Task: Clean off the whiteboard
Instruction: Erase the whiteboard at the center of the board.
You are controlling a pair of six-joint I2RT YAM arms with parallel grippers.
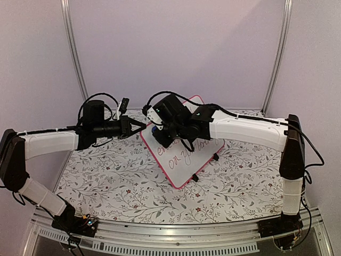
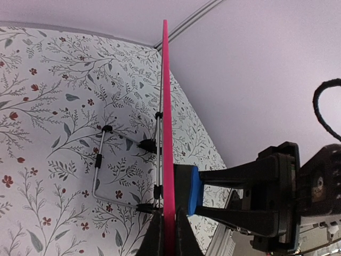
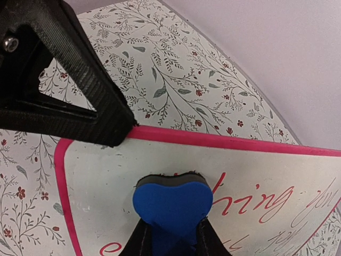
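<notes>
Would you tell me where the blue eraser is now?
In the right wrist view, the blue eraser sits in the right gripper, against the whiteboard near the edge the left gripper clamps.

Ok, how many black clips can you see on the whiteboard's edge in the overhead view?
2. Upper clip sits near the whiteboard's right-hand corner in that view; lower clip sits near its nearest corner. The far part is covered, so more may be hidden.

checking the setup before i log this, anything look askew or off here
Only the whiteboard: it sits diagonal to the table edges, its pink frame pinched by the left gripper while the right gripper presses a blue eraser to it. Nothing looks spilled or broken.
</notes>
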